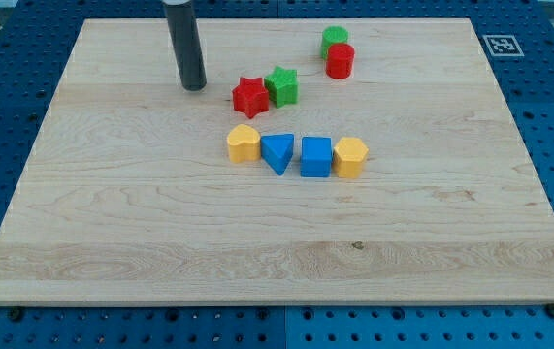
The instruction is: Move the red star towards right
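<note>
While the red star [249, 97] sits in the upper middle of the wooden board [112, 223], touching or all but touching the green star [281, 85] on its right, my tip [194, 87] rests on the board to the star's left, near it but clearly apart, with bare wood showing between them. Being a plain rod, it has nothing to open or close, and it is in contact with no block at this moment. Judging from this layout, the push has not yet started: the tip stands on the correct side of the star for a rightward shove and at roughly the same level in the view, so what remains is to close the gap and drive the star to the right. The green star lies directly in that path and would likely be carried along or knock the red one off line. Farther up and to the right stand a green cylinder [334, 39] and a red cylinder [340, 60], touching each other. Below the stars runs a row of four: a yellow block [244, 143], a blue triangle [277, 153], a blue cube [315, 157] and another yellow block [350, 157], well out of the way.
</note>
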